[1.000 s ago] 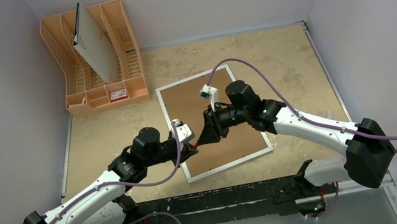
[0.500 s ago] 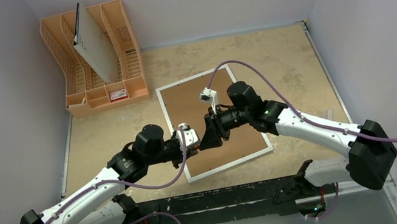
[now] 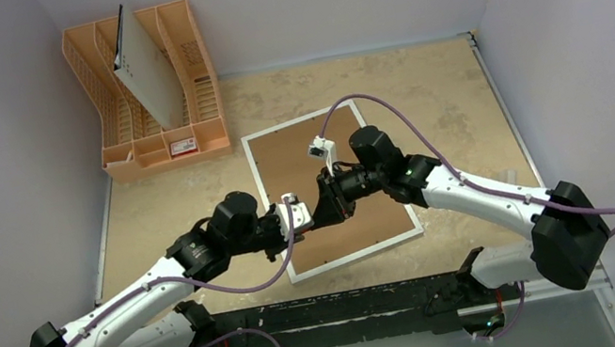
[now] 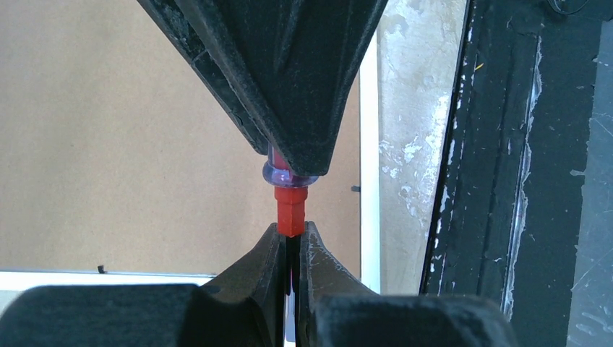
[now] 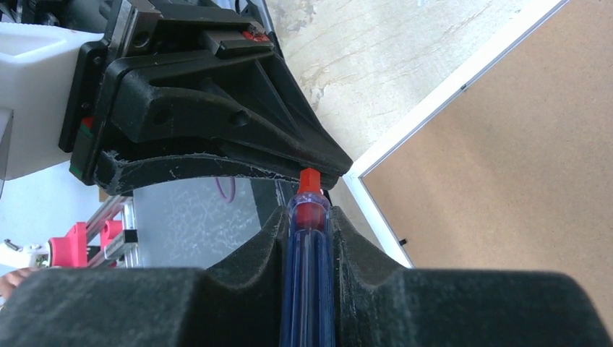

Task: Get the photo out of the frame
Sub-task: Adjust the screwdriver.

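The frame lies back-up on the table, brown fibreboard inside a narrow white border. The photo is hidden under that back. Above the frame's near left part my two grippers meet tip to tip. A slim tool with a clear blue handle and a red end bridges them. My right gripper is shut on the blue handle. My left gripper is shut on the red end. In the top view the left gripper and the right gripper hide the tool.
An orange plastic rack stands at the back left with a grey-white holed board leaning in it. A black rail runs along the near table edge. Small black clips sit at the frame's inner rim.
The left gripper has turned, and still meets the right gripper tip to tip. The right jaws have closed round the blue handle. The frame has not moved.
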You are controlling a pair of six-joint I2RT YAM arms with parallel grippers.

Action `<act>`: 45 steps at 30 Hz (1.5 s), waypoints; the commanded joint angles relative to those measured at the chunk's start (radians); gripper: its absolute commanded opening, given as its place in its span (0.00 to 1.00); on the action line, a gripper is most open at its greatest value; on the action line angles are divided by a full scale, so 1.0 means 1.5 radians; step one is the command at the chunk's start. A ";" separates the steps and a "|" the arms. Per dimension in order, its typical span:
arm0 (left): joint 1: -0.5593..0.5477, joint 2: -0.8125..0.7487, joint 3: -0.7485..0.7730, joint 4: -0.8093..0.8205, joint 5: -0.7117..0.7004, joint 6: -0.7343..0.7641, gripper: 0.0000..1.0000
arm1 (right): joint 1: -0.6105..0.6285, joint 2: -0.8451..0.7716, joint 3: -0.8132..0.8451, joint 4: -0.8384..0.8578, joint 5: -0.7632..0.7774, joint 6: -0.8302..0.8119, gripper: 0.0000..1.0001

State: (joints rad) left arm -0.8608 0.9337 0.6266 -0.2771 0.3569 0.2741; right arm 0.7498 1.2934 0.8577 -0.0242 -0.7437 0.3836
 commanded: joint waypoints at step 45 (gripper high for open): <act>-0.002 -0.034 -0.009 0.096 -0.254 -0.168 0.73 | -0.014 0.010 0.010 -0.010 0.083 0.010 0.00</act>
State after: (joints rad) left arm -0.8650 0.9195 0.6262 -0.2436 0.1665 0.1757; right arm 0.7506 1.3041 0.8574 -0.0284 -0.6937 0.3943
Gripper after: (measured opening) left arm 0.693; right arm 0.232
